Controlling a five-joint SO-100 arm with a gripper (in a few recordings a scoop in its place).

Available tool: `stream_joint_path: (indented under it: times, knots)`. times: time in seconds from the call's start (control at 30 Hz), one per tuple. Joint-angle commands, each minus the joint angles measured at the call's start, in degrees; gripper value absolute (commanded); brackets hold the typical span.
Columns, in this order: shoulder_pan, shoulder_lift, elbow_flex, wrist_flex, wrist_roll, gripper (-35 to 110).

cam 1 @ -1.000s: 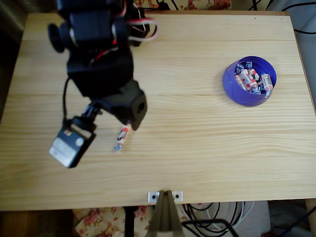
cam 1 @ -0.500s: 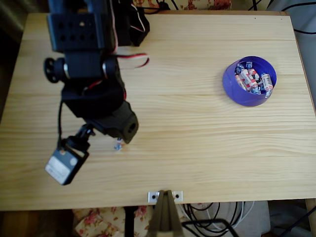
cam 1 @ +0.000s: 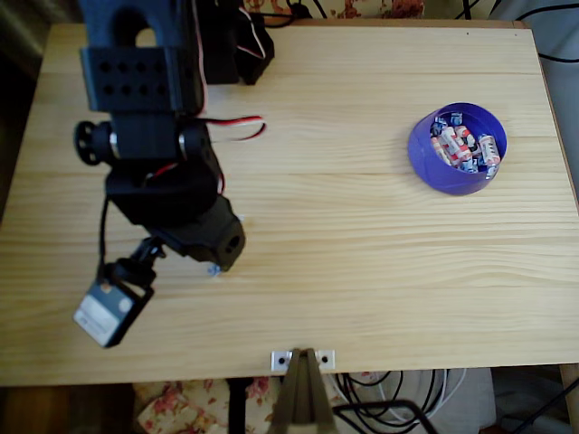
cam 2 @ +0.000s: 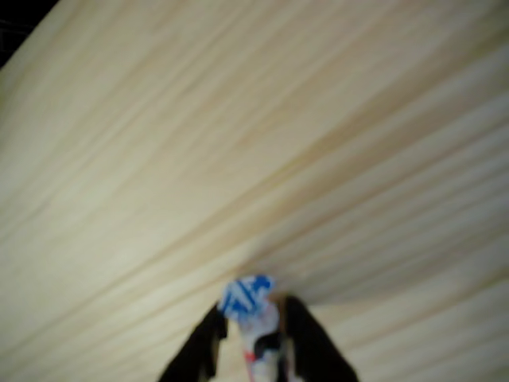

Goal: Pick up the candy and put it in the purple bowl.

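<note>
On the left side of the pale wooden counter (cam 1: 362,271), in the overhead view, we see the black robot arm (cam 1: 158,172) bent low over the wood, with its hand (cam 1: 215,262) pointing down at the surface. Only a small blue tip of the candy (cam 1: 213,269) peeks out from under the hand there. In the wrist view, we see the hand (cam 2: 253,338) closer up: its two dark fingers (cam 2: 312,342) stand narrowly apart with the candy (cam 2: 253,318) between them, one blue-and-white twisted end sticking up past the fingertips and the white body with red marks lower down. The fingers sit close against the wrapper on both sides, but the hand is still partly open around the candy. Well apart, at the right side of the counter in the overhead view, sits the purple bowl (cam 1: 425,163), holding several look-alike wrapped sweets (cam 1: 463,145).
</note>
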Motion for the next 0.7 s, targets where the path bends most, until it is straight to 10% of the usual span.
stream_joint_path:
  times: [0.0,0.67]
  knots:
    - [0.8,3.3,0.4,-0.4,-0.4,9]
    - [-0.7,12.8,8.0,1.9,-0.2,12]
